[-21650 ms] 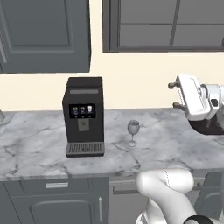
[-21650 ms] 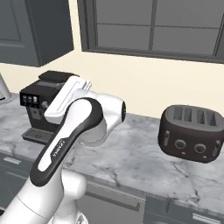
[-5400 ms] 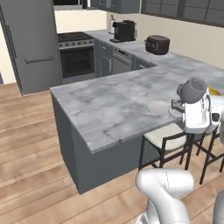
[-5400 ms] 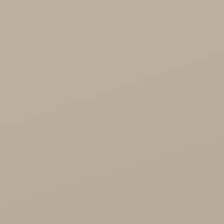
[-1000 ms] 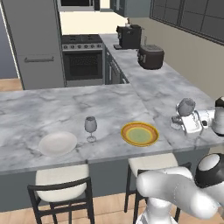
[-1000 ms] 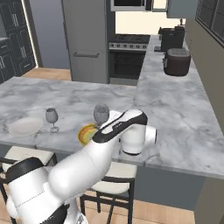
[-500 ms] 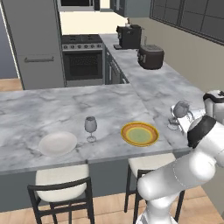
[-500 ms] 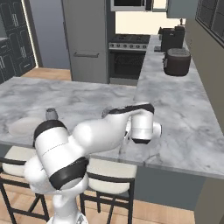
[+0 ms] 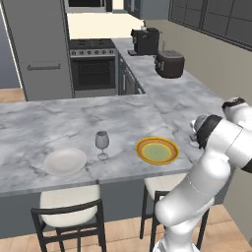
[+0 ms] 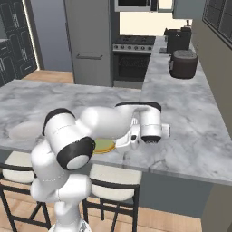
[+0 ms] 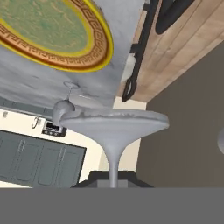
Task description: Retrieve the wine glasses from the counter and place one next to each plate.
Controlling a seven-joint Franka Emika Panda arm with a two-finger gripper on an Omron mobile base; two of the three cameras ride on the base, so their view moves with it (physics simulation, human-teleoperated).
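Observation:
My gripper (image 11: 113,181) is shut on the stem of a clear wine glass (image 11: 114,122), whose round foot spreads across the middle of the hand view. That glass (image 9: 195,130) hangs just right of the yellow-rimmed plate (image 9: 157,150), low over the marble counter (image 9: 74,118), half hidden by my arm. I cannot tell whether its foot touches the counter. The yellow-rimmed plate (image 11: 52,35) lies close ahead of the hand. A second wine glass (image 9: 102,143) stands upright between the white plate (image 9: 65,161) and the yellow one.
Two stools (image 9: 69,214) stand under the counter's near edge. A toaster (image 9: 170,64) and a coffee machine (image 9: 146,41) sit far back on the side counter, beside the oven (image 9: 93,69). My arm hides most of the yellow plate (image 10: 105,146) in the right base view.
My arm has swung a little left and up in the left base view, but the held glass has stayed at nearly the same spot beside the yellow-rimmed plate. The other glass and both plates have stayed put.

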